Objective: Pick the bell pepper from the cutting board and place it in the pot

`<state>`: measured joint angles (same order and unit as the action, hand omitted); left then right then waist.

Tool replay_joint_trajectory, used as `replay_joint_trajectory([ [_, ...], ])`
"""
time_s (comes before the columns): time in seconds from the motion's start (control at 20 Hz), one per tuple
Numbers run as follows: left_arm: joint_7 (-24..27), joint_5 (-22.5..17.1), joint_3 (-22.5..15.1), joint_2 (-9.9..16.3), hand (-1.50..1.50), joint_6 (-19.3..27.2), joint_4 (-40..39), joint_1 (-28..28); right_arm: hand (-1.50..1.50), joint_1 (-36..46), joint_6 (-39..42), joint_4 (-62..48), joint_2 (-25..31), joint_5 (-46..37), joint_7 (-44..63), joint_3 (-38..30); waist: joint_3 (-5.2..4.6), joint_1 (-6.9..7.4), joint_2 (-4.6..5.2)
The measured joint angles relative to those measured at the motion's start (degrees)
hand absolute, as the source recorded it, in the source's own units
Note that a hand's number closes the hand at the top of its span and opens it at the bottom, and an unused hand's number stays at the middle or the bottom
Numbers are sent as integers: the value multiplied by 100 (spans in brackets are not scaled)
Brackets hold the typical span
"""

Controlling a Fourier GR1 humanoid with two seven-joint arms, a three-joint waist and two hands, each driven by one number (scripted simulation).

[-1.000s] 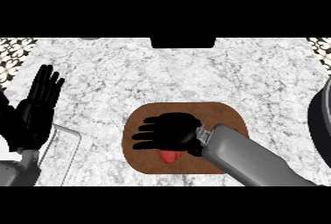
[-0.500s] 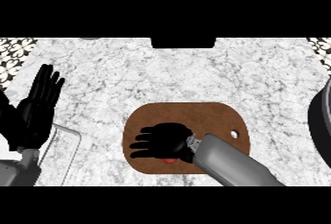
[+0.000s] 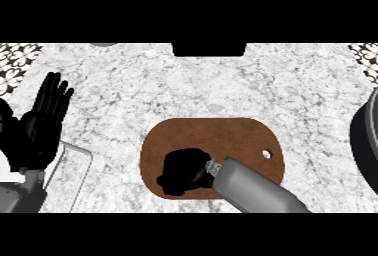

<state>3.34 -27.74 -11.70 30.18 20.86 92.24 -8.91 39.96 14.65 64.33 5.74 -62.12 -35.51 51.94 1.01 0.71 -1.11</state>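
A brown cutting board [image 3: 221,135] lies on the marble counter, a small hole near its right edge. My right hand [image 3: 183,171] sits over the board's near-left part, fingers curled into a tight fist shape. The bell pepper is hidden under that hand; no red shows. The pot [image 3: 367,145] appears only as a dark curved rim at the right edge of the head view, well apart from the hand. My left hand [image 3: 37,132] rests open at the left edge, fingers up.
A pale flat rectangular object [image 3: 74,162] lies at the lower left beside my left forearm. A dark block [image 3: 209,49] sits at the counter's far edge, with patterned tiles [image 3: 18,62] in the top corners.
My right hand has pulled back toward the board's near-left part and its spread fingers have curled in. The red pepper seen under the palm is now covered. The left hand has not moved.
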Motion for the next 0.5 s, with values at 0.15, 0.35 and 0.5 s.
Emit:
replay_joint_trajectory([
  [0.15, 75, -9, -5, -2, 0, -38, -51, 7, 150, -107, -151, 21, -79, -200, -34, 6, 7, -15, -19],
  [0.35, 30, -21, 40, -6, 0, -45, -51, 32, 150, -289, -295, 326, -31, -377, -11, -104, 12, -39, -18],
  [0.5, 56, -12, 58, 6, 0, -2, 13, 92, 150, -456, -421, 628, 10, -438, 196, -326, 15, -79, -4],
])
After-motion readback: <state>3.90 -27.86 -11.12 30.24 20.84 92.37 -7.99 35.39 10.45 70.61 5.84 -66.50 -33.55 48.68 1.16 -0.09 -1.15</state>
